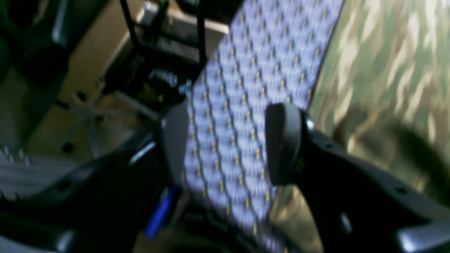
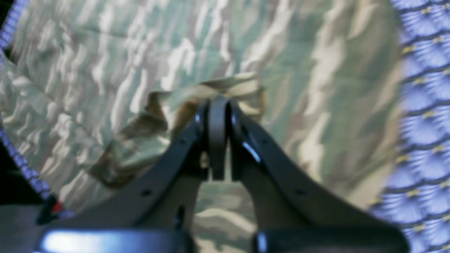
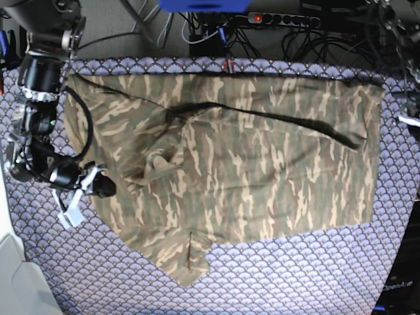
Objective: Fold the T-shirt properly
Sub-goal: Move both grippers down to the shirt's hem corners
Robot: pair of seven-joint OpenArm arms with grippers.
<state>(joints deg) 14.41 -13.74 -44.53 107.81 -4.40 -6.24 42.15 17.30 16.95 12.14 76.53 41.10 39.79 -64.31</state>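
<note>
The camouflage T-shirt (image 3: 230,164) lies spread over the purple scallop-patterned tablecloth (image 3: 295,275), with one layer folded over along a dark diagonal crease. My right gripper (image 3: 107,187) is at the shirt's left edge. In the right wrist view this right gripper (image 2: 218,102) is shut on nothing, above a bunched fold of the T-shirt (image 2: 302,70). My left gripper (image 1: 228,140) stands open over the tablecloth (image 1: 260,52) near the table's edge, nothing between its fingers. The T-shirt (image 1: 383,56) lies just to its right there.
A power strip (image 3: 282,18) and cables run behind the table's far edge. Beyond the table's edge in the left wrist view, a chair base (image 1: 88,116) and black frame legs (image 1: 201,31) stand on the floor.
</note>
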